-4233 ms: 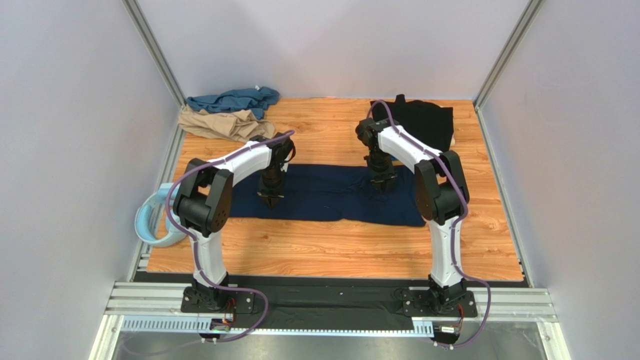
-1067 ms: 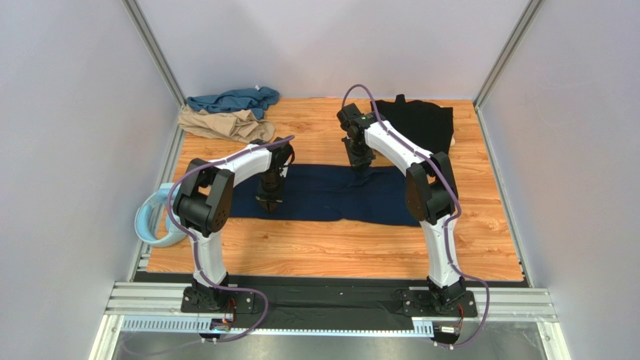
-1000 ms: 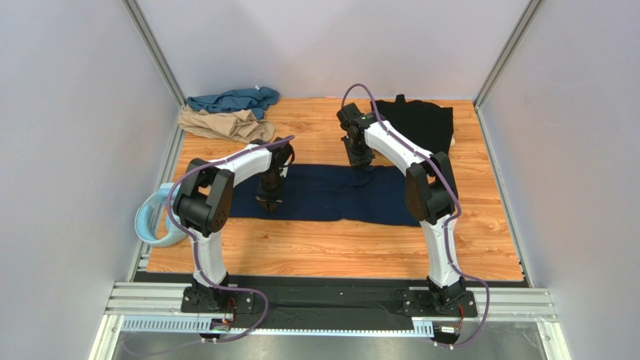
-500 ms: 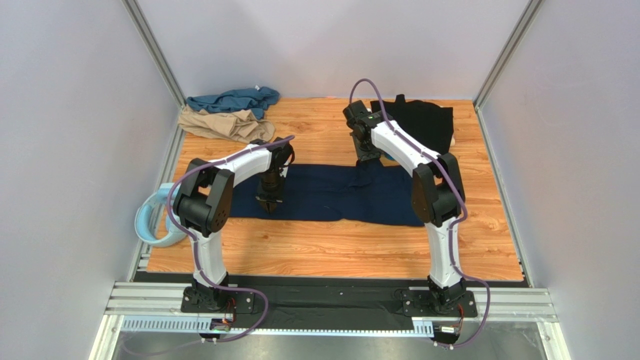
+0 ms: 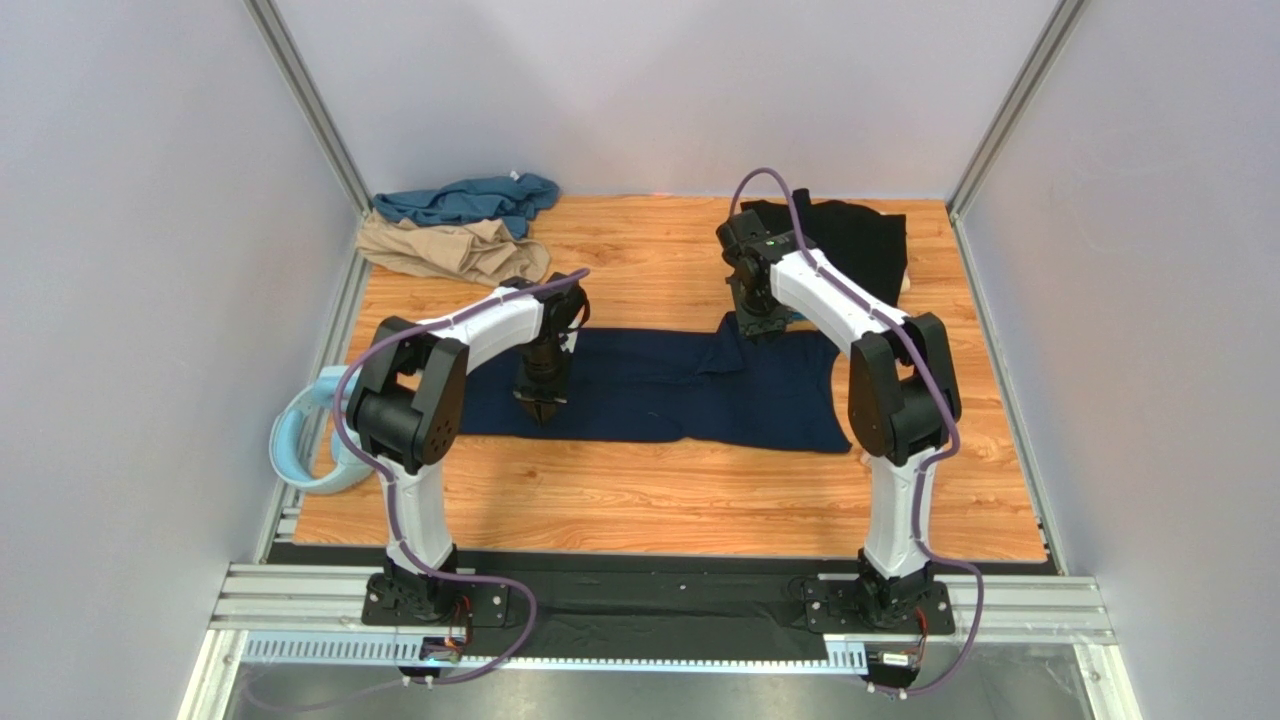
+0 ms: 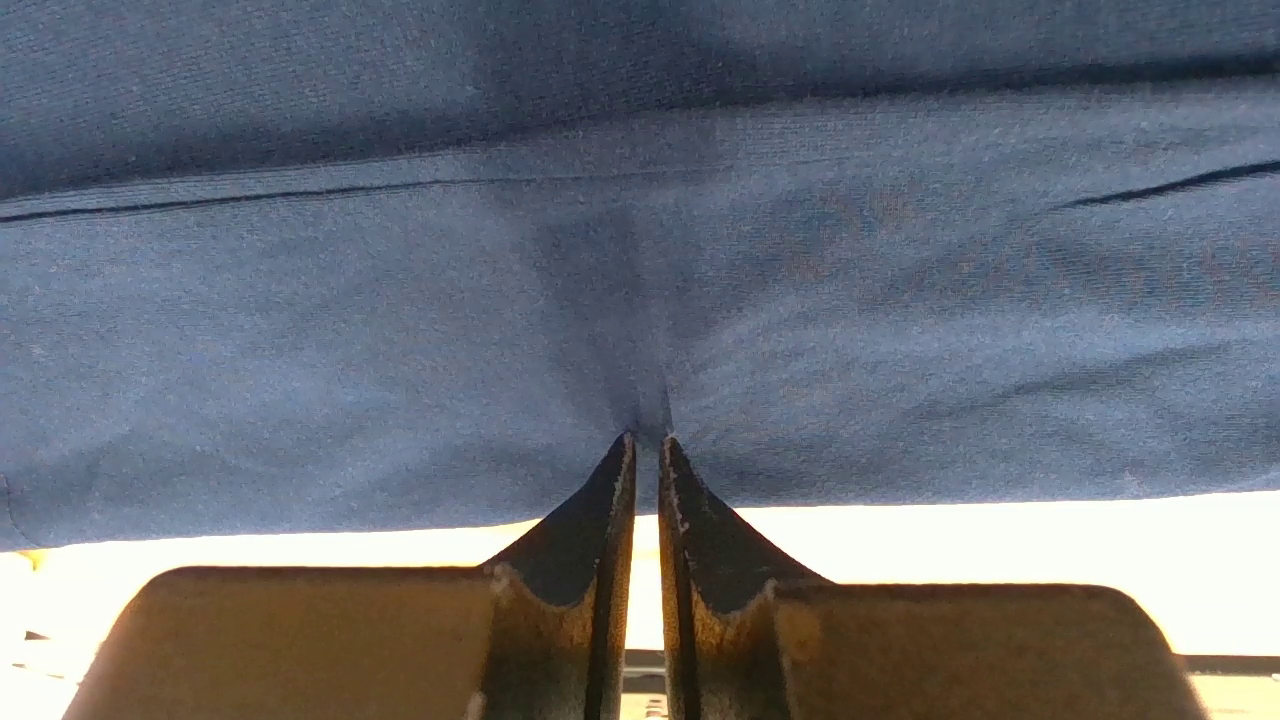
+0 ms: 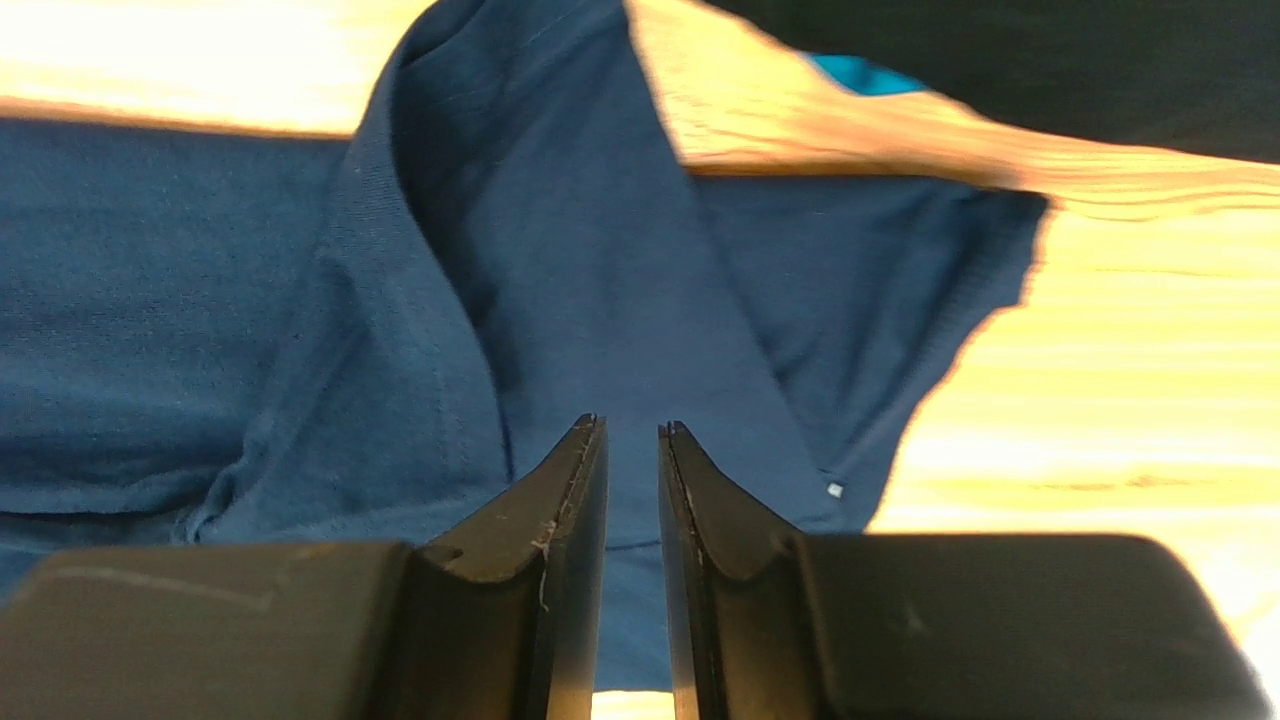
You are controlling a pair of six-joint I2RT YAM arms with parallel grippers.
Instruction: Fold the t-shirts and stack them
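The navy t-shirt [image 5: 661,393] lies across the middle of the wooden table [image 5: 646,510] as a flat band, its long axis running left to right in the top view. The left gripper [image 5: 541,408] is down on the band near its left end. In the left wrist view its fingers [image 6: 609,495] are pressed together on a small pucker of navy cloth. The right gripper [image 5: 756,324] sits at the band's far edge, right of centre, where a flap juts out in a peak near it. In the right wrist view its fingers [image 7: 564,510] stand close together with a thin gap, and the flap lies below them. This reads as a part-open, empty gripper above the cloth. From the right fingers the bulk of the shirt lies toward the bottom of the top view, so I judge the flap would be laid that way, across the band's short axis. The right arm is the nearer one for it. Whether the flap is a sleeve or a collar cannot be told. The right arm hides part of the black t-shirt [image 5: 857,240] at upper right. The teal t-shirt [image 5: 473,197] and tan t-shirt [image 5: 443,249] lie crumpled at upper left, touching each other.
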